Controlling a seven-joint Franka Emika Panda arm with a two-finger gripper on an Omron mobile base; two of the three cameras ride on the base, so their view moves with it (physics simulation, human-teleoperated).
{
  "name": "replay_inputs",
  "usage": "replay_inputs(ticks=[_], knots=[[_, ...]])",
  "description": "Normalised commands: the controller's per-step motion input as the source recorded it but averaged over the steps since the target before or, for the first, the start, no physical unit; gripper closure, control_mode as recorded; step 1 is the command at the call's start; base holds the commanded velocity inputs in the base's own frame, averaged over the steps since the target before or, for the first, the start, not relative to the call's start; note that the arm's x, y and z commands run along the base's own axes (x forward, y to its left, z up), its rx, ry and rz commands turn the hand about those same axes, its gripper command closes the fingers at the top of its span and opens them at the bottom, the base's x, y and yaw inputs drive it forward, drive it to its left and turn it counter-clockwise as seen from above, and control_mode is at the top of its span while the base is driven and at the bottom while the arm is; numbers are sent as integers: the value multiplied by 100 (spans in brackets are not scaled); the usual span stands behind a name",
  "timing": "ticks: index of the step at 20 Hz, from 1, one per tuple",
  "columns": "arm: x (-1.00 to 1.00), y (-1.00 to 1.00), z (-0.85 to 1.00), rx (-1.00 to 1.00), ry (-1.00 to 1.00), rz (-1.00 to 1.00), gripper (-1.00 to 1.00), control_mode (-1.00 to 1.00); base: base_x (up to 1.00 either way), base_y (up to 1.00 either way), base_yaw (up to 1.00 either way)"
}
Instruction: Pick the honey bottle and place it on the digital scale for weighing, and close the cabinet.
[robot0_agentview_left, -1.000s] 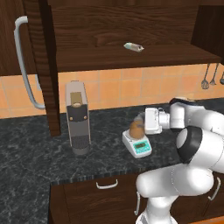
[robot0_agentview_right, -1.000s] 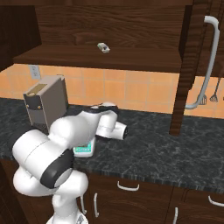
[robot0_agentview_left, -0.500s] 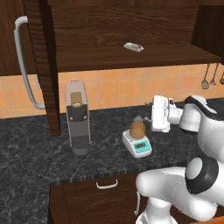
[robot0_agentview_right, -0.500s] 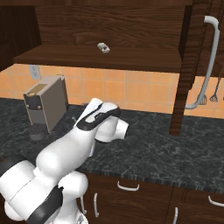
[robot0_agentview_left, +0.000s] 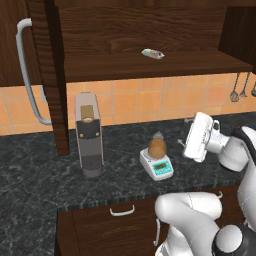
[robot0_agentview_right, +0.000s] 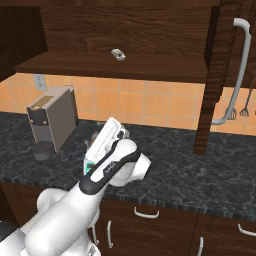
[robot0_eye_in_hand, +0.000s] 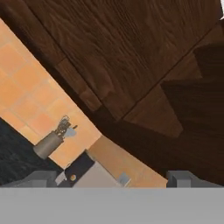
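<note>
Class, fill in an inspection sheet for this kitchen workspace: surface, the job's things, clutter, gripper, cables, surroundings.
Surface: dark speckled counter.
Job's things: honey bottle upright on the digital scale; cabinet open, both doors swung out.
Clutter: coffee machine left of the scale; small pale tube on the cabinet shelf.
Gripper: gripper open, empty, right of the bottle, apart from it.
Cables: nothing seen.
Surroundings: orange tiled wall, hanging utensils, drawers below.

- Left base view looks forward and down from behind the arm's left, taking in the counter (robot0_agentview_left: 30, 170), coffee machine (robot0_agentview_left: 89, 134) and open cabinet (robot0_agentview_left: 150, 65).
- Right base view covers the same counter (robot0_agentview_right: 200, 170) and cabinet (robot0_agentview_right: 150, 65) from the right.
- Hand view sits close, rolled, facing tiles (robot0_eye_in_hand: 30, 92) and cabinet wood (robot0_eye_in_hand: 131, 52).
</note>
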Motion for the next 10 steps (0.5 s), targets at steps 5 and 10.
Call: replay_inputs(ticks=[5,10], knots=[[-13,-64,37,0,-28,-35,-100,-100,0,0,0],[0,-89,51,0,-18,-30,-100,-100,0,0,0]])
